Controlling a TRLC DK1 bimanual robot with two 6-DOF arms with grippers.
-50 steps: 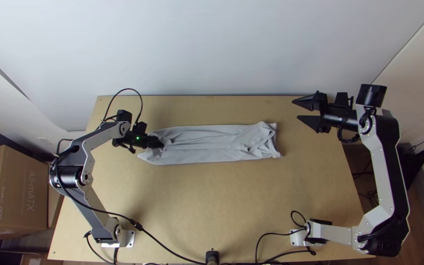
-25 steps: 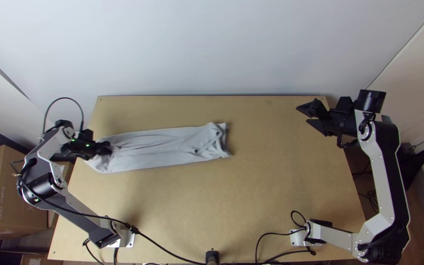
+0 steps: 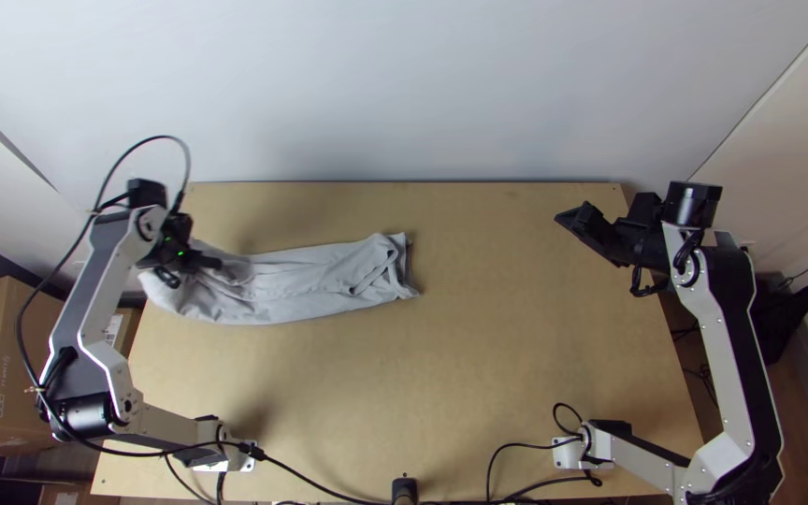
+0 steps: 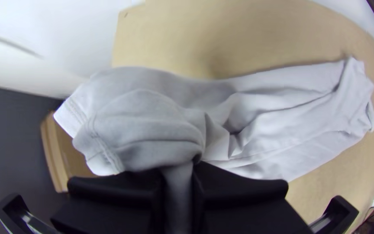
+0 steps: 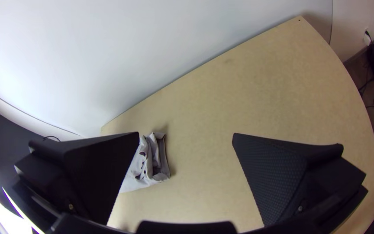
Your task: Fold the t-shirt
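- I have my left pincer (image 3: 212, 263) closed on bunched t-shirt (image 3: 306, 279) near the table's (image 3: 469, 374) left edge.
- The rest lies rightward of it, a long strip.
- My right pincer (image 3: 563, 222): wide open, empty, well apart.

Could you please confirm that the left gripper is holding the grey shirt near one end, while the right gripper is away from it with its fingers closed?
Not quite: the right gripper's fingers are spread apart, as the right wrist view shows. The left gripper does hold the shirt near one end.
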